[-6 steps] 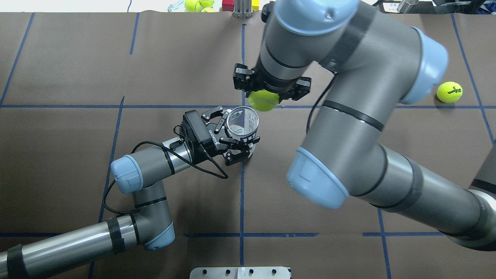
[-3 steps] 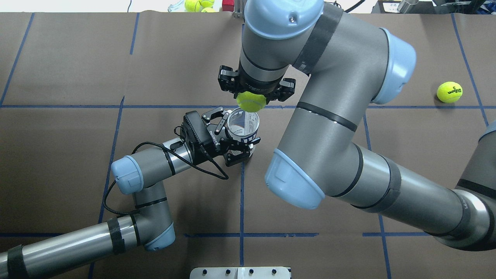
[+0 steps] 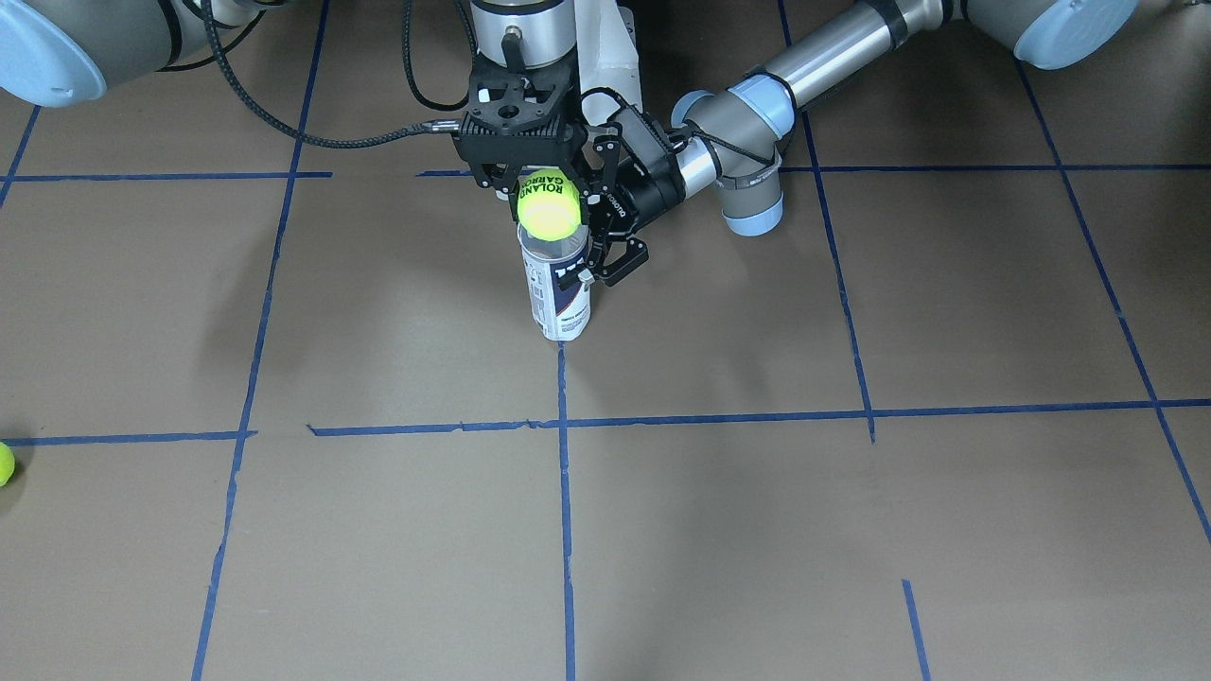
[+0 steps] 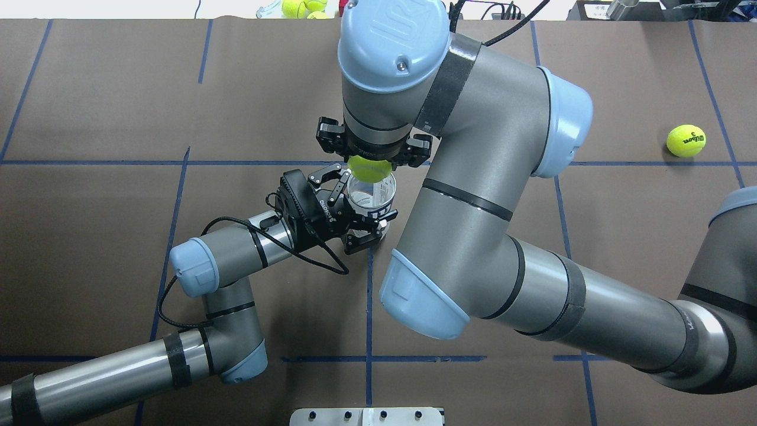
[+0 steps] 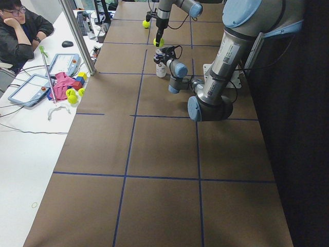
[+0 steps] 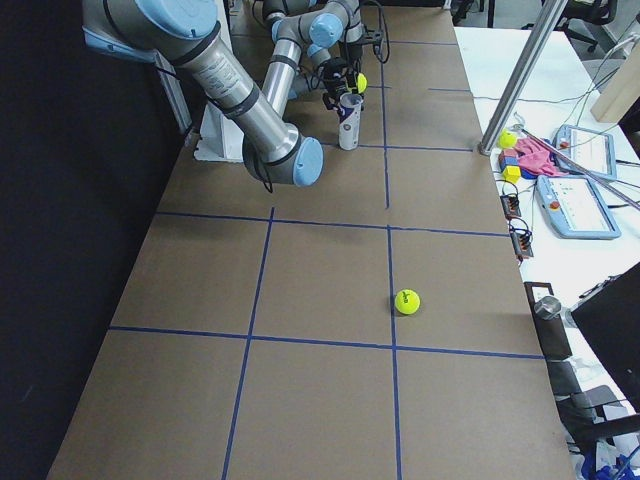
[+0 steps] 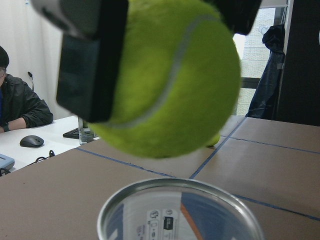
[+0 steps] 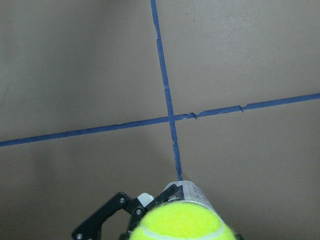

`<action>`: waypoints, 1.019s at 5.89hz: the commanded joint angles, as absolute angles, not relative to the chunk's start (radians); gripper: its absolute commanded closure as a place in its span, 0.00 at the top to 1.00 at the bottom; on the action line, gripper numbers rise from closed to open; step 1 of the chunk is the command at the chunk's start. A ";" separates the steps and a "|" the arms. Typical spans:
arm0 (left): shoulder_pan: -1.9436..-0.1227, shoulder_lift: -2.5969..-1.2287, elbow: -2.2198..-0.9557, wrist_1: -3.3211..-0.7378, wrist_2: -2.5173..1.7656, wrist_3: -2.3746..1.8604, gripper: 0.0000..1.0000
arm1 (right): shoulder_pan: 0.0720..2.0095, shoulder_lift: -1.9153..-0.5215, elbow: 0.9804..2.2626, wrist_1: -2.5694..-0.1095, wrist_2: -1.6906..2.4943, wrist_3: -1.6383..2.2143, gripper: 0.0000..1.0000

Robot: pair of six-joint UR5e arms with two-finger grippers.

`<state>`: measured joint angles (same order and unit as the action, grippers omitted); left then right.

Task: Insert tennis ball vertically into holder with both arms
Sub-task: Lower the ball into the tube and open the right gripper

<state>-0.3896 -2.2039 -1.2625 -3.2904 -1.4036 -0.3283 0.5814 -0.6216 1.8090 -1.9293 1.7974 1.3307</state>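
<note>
The holder (image 4: 371,198), a clear can with a navy-and-white label, stands upright on the brown table; it also shows in the front view (image 3: 560,288). My left gripper (image 4: 361,206) is shut on the can's upper part from the side. My right gripper (image 4: 369,155) points down and is shut on a yellow tennis ball (image 4: 369,167). The ball (image 3: 549,208) hangs just above the can's open mouth, slightly toward its far rim. In the left wrist view the ball (image 7: 170,75) fills the frame above the can rim (image 7: 180,210). The right wrist view shows the ball (image 8: 182,222) over the can (image 8: 194,192).
A second tennis ball (image 4: 686,140) lies on the table at the far right. More balls and coloured blocks (image 4: 301,7) sit beyond the table's far edge. A metal plate (image 4: 366,416) is at the near edge. A person (image 5: 20,31) sits by the side table.
My right arm has carried the ball to the left and nearer, from beside the can to over its mouth. The left gripper and can have not moved.
</note>
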 commanded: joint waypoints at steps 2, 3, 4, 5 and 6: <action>-0.390 -2.203 -1.262 -3.292 -1.404 -0.328 0.90 | 0.568 -0.627 1.812 -1.930 1.798 1.331 0.99; -0.390 -2.203 -1.262 -3.290 -1.404 -0.328 0.90 | 0.565 -0.629 1.812 -1.930 1.798 1.331 0.99; -0.390 -2.203 -1.262 -3.292 -1.404 -0.328 0.90 | 0.565 -0.627 1.812 -1.930 1.798 1.331 0.99; -0.390 -2.203 -1.262 -3.292 -1.404 -0.328 0.90 | 0.565 -0.626 1.812 -1.930 1.798 1.330 0.99; -0.390 -2.203 -1.262 -3.292 -1.404 -0.328 0.90 | 0.566 -0.627 1.816 -1.930 1.804 1.319 0.99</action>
<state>-0.3896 -2.2028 -1.2625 -3.2918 -1.4036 -0.3283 0.5651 -0.6269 1.8135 -1.9297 1.7999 1.3266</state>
